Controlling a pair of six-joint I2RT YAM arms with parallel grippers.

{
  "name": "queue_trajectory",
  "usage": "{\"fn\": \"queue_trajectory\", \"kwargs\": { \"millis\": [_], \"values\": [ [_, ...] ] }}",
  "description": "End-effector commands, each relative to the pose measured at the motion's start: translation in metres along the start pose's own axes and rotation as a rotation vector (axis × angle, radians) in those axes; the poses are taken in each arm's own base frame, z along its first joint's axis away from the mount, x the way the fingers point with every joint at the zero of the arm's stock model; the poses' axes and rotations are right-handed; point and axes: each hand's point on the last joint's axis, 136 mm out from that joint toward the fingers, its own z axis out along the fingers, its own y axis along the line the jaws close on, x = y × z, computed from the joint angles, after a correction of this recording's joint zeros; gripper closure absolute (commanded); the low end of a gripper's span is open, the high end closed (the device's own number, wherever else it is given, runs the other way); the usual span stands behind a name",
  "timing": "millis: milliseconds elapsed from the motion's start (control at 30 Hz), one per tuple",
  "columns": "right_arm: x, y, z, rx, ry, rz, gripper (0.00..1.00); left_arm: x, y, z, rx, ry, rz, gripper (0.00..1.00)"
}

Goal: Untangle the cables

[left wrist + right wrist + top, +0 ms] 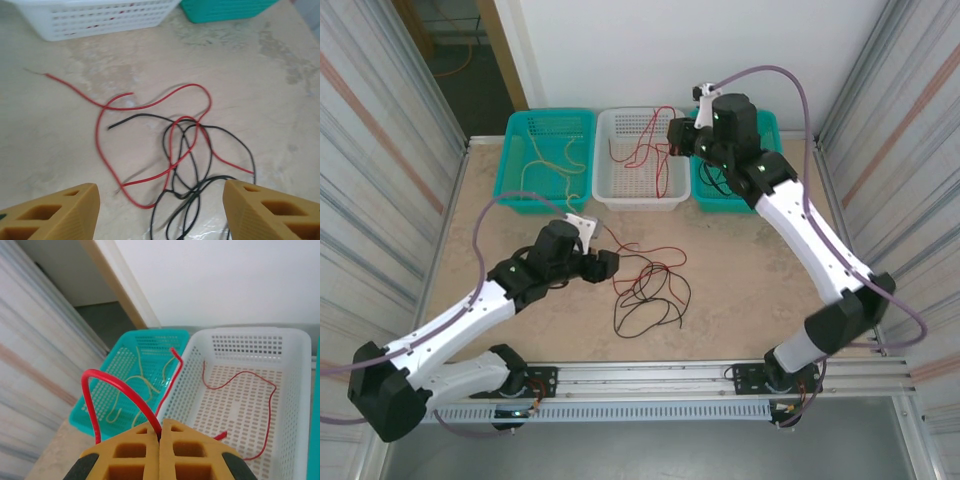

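Left claw (160, 201) wide open, empty, cable tangle (186, 131) on desk (280, 100) at its 12 o'clock; right claw (160, 432) clamped on red cable (125, 389) looping to 10 o'clock.

1. Along the table's (750, 270) far edge, in a row: left basket (535, 203), middle basket (640, 202), right basket (716, 203).
2. Cable tangle (650, 288) lies on the table before the middle basket (clear of it).
3. Left gripper (612, 263) sits just left of the tangle.
4. Right gripper (672, 138) hangs over the middle basket, a cable loop (100, 372) between its fingers.
5. Further cables (134, 379) lie in the left basket.
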Motion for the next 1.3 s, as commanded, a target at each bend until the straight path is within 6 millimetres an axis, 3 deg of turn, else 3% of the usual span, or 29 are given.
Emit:
{"fn": "queue_trajectory", "kwargs": {
  "millis": [0,133,233,400,533,733,933,1067,1267],
  "values": [
    [-0.017,-0.001,0.025,-0.020,-0.019,0.025,1.00,0.005,0.021,-0.011,-0.109,-0.025,-0.003,0.32],
    [-0.020,-0.016,0.066,0.002,0.014,0.052,1.00,0.010,0.025,-0.020,-0.116,-0.028,0.011,0.34],
    [-0.010,-0.035,0.101,0.039,0.070,0.073,0.98,0.012,0.036,-0.023,-0.139,-0.035,-0.059,0.27],
    [0.012,-0.064,0.143,0.098,0.157,0.097,0.71,0.015,0.049,-0.023,-0.136,-0.016,-0.159,0.24],
    [0.022,-0.070,0.153,0.102,0.183,0.103,0.62,0.016,0.047,-0.025,-0.123,-0.014,-0.149,0.24],
    [0.021,-0.060,0.132,0.077,0.188,0.091,0.65,0.019,0.039,-0.016,-0.077,0.023,-0.161,0.27],
    [0.033,-0.047,0.080,0.057,0.172,0.080,0.62,0.025,0.023,0.003,0.017,0.089,-0.180,0.34],
    [0.065,-0.049,0.038,0.059,0.186,0.111,0.60,0.041,0.019,0.019,0.029,0.164,-0.186,0.35],
    [0.141,-0.061,-0.014,0.132,0.290,0.120,0.59,0.063,-0.001,0.041,0.060,0.275,-0.138,0.40]
  ]
}}
